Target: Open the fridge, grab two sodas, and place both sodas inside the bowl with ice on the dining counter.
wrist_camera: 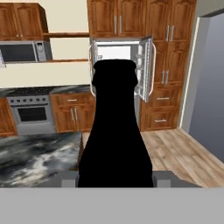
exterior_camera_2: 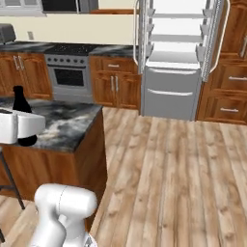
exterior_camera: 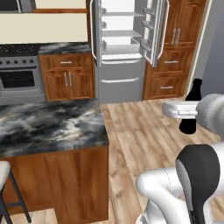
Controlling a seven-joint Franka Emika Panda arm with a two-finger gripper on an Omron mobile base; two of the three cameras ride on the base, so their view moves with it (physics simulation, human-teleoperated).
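Gripping a small black cola-style soda bottle (wrist_camera: 114,131) around its lower body, the robot's two-finger gripper (wrist_camera: 114,179) has its jaws closed on the bottle; in the hand view the finger tips are mostly hidden behind the bottle's wide base, with only grey blocks showing at either side. No label, brand or writing can be read on the bottle: it renders as a plain black silhouette. It stands upright in the grip, its narrow neck rising above the white hand in the left base view (exterior_camera: 192,109) and the right base view (exterior_camera_2: 23,120).

Just beside and below the held bottle lies the long dining counter with a black-grey marbled stone top on a brown wooden base (exterior_camera: 48,124). In the right base view the bottle's base overlaps the counter's near edge (exterior_camera_2: 67,123), but I cannot tell whether it touches the stone or hangs above it. A dark-legged stool (exterior_camera: 5,192) is cut off at the left base view's lower corner.

Well apart, across the pale wooden plank floor (exterior_camera_2: 173,169), stands the tall grey French-door fridge (exterior_camera: 120,48) with both upper doors swung open, showing white shelves; its two lower drawers are closed. Left of it are brown wooden cabinets (exterior_camera: 68,78) and a steel stove (exterior_camera_2: 70,72); a microwave (wrist_camera: 22,51) hangs above, its panel too small to read.
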